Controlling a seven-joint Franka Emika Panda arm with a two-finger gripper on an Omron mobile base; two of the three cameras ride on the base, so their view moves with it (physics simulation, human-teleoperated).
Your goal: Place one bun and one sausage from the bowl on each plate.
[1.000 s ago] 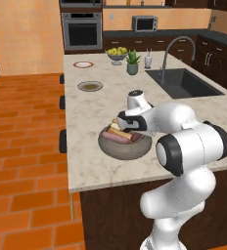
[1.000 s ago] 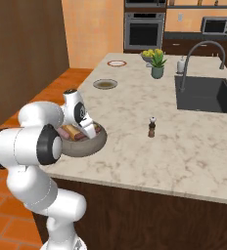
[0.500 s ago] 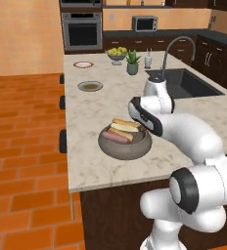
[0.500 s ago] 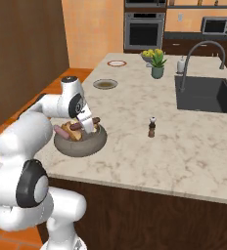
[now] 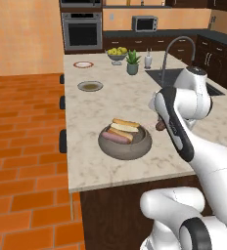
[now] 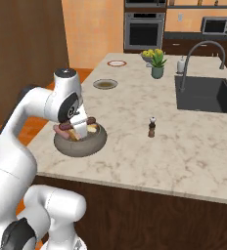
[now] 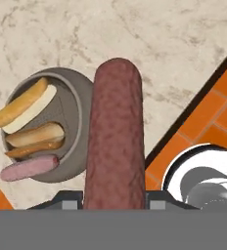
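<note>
- Two-finger gripper (image 7: 114,202) is clenched on a long reddish-brown sausage (image 7: 115,136), held above the marble counter (image 5: 86,146)
- Wide grey-brown stone bowl (image 5: 124,142) sits near the counter's front edge, holding split buns (image 5: 126,125) and a pink sausage (image 7: 29,167)
- Grey plate with olive centre (image 5: 90,86) and red-rimmed white plate (image 5: 83,64) lie well beyond the bowl
</note>
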